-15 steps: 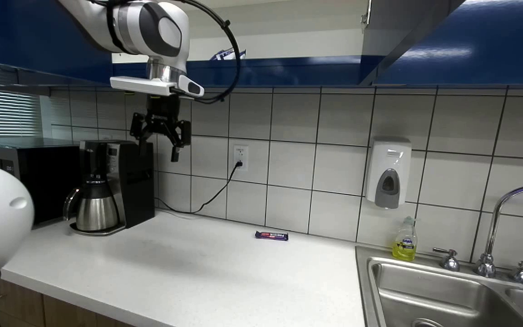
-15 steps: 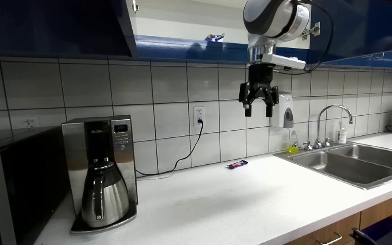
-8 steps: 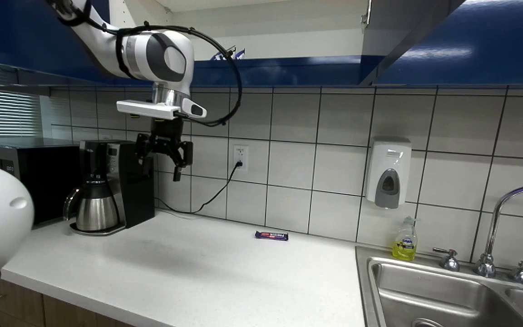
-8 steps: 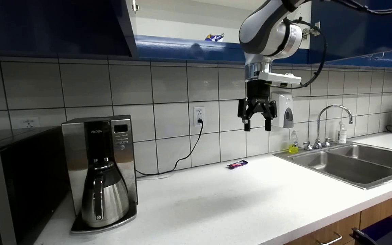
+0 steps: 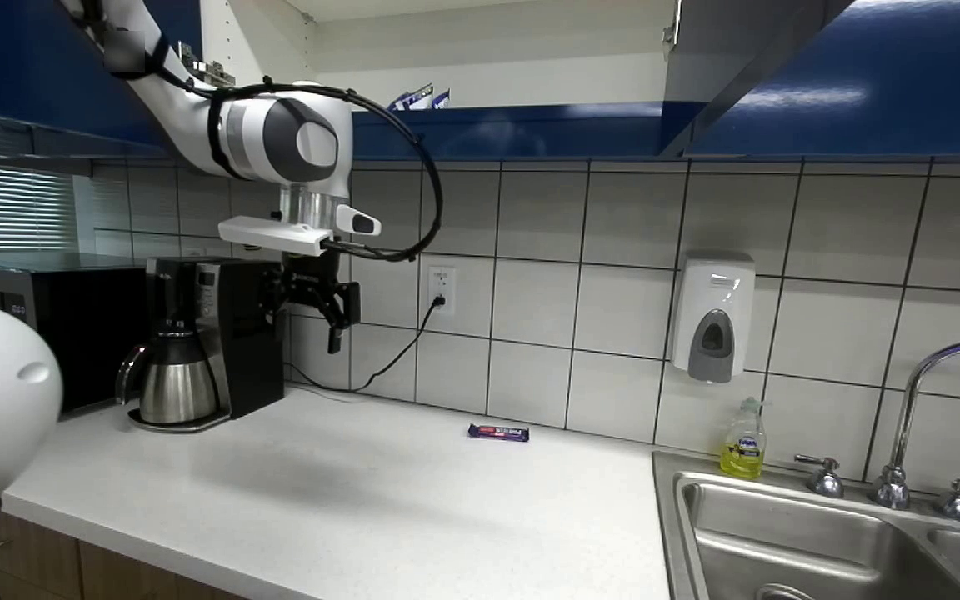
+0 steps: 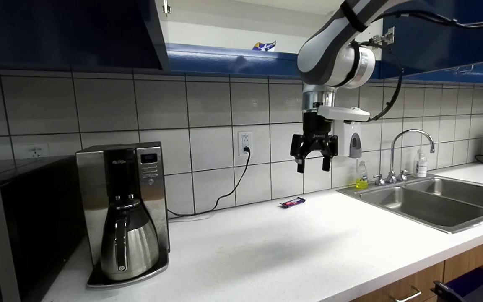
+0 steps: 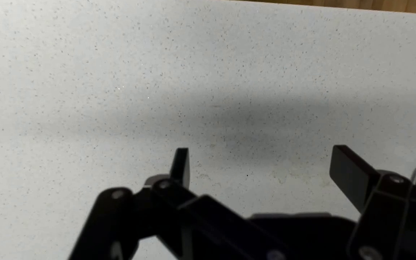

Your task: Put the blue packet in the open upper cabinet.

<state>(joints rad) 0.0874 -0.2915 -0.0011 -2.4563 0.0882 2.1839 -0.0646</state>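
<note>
The blue packet, with white markings, lies inside the open upper cabinet; its top shows above the front ledge in both exterior views [image 5: 415, 101] [image 6: 264, 46]. Its lower part is hidden by the ledge. The open upper cabinet has a white interior and a blue front ledge [image 5: 522, 129] [image 6: 229, 58]. My gripper hangs pointing down, below and apart from the cabinet and above the counter, in both exterior views [image 5: 305, 329] [image 6: 313, 164]. In the wrist view my gripper [image 7: 260, 160] is open, with only bare counter between its fingers.
A thin dark bar wrapper [image 5: 498, 432] lies on the white counter [image 5: 347, 492] near the tiled wall. A coffee maker [image 6: 122, 209] and a microwave [image 6: 27, 226] stand at one end. A sink [image 6: 430, 205], soap bottle [image 5: 744, 442] and wall dispenser [image 5: 713, 317] are at the other.
My gripper and forearm have moved down from just below the cabinet ledge toward the counter. The gripper stays open. The blue packet in the cabinet has not moved.
</note>
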